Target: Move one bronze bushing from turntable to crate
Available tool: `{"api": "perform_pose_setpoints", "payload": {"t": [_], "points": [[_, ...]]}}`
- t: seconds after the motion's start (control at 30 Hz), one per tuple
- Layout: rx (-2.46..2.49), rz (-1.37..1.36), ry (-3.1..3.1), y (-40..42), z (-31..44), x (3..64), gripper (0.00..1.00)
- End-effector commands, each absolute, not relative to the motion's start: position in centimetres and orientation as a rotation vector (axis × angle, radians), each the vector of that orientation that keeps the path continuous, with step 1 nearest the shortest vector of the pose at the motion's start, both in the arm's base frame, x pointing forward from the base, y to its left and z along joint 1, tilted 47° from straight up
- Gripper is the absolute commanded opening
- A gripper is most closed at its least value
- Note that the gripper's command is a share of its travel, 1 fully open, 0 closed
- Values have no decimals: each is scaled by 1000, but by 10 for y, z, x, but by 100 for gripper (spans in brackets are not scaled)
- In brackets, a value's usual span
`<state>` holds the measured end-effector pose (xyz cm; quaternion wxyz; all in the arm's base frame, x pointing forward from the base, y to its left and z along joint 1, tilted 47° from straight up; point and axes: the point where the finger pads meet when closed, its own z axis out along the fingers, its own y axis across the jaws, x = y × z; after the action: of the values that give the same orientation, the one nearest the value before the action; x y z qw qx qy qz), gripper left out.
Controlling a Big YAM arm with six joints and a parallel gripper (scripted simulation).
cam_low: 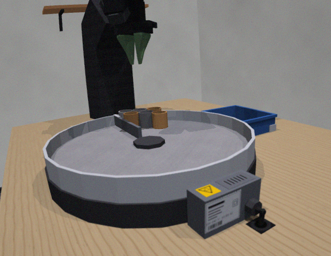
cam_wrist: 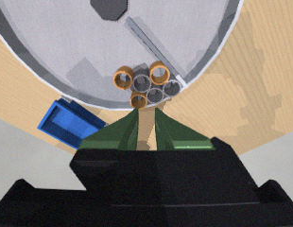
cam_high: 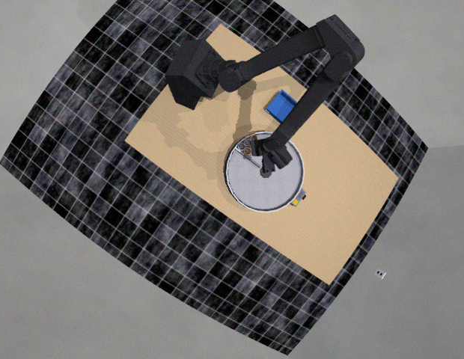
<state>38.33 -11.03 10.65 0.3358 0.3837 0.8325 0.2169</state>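
The round grey turntable [cam_high: 263, 189] [cam_low: 149, 182] [cam_wrist: 57, 43] holds a tight cluster of short sleeves against its far rim. Three are bronze bushings [cam_low: 159, 119] [cam_low: 131, 117] [cam_wrist: 123, 78] [cam_wrist: 159, 72] [cam_wrist: 139, 100]; the others are grey bushings [cam_low: 145, 118] [cam_wrist: 155, 95]. In the top view the cluster [cam_high: 248, 148] is half hidden by the arm. My gripper [cam_low: 135, 62] [cam_wrist: 146, 113] hangs high above the cluster, green fingers pointing down with a narrow gap and nothing between them. The blue crate [cam_high: 281, 105] [cam_low: 260, 125] [cam_wrist: 61, 124] stands empty beside the turntable.
A straight divider bar [cam_low: 128, 126] [cam_wrist: 151, 43] runs from the dark hub [cam_low: 148, 142] to the rim beside the cluster. A grey control box [cam_low: 223, 204] [cam_high: 298, 200] with a switch sits at the turntable's near side. The arm's base [cam_high: 189, 73] stands at the table's far end.
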Motion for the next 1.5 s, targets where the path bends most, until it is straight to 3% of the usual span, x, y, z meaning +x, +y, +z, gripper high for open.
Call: {"api": "perform_pose_setpoints", "payload": {"t": [0.0,0.87,1.47], "points": [[1021,565,2162,-114,102,384,19],[1016,564,2165,-114,102,384,19],[506,364,2280,-96,96,422,19]]}}
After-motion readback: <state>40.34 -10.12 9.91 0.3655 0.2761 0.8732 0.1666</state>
